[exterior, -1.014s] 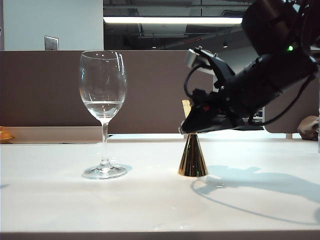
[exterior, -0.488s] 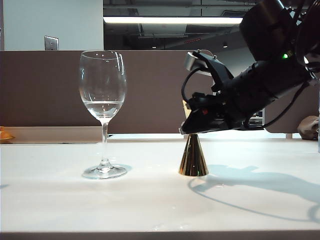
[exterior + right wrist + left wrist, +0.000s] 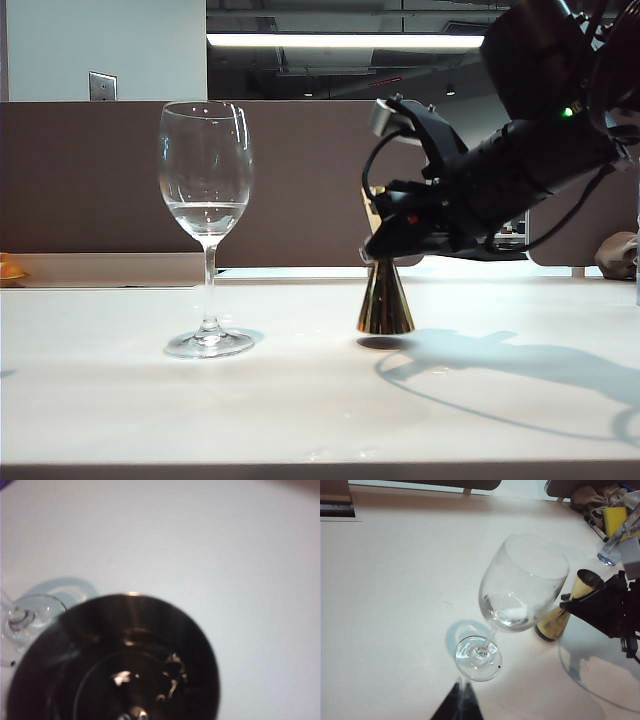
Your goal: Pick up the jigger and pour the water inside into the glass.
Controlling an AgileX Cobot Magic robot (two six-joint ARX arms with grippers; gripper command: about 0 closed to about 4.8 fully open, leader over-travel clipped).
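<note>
A: Table [image 3: 100, 400], glass [image 3: 206, 200]?
B: Glass stood upright, holding some water [image 3: 206, 215].
A: Right gripper [image 3: 385, 240]?
B: Right of glass, clamped on jigger [image 3: 385, 305] waist.
A: Left gripper [image 3: 460, 707]?
B: Away from glass; jaws shut.

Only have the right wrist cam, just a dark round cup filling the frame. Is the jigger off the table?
Observer: Yes. The right gripper is shut on the jigger at its waist, and its base hangs just clear of the table.
Operator: Glass empty?
Observer: No, the glass already holds water low in its bowl.
Operator: Left arm?
Observer: The left gripper hovers away from the glass, shut, not touching it.
</note>
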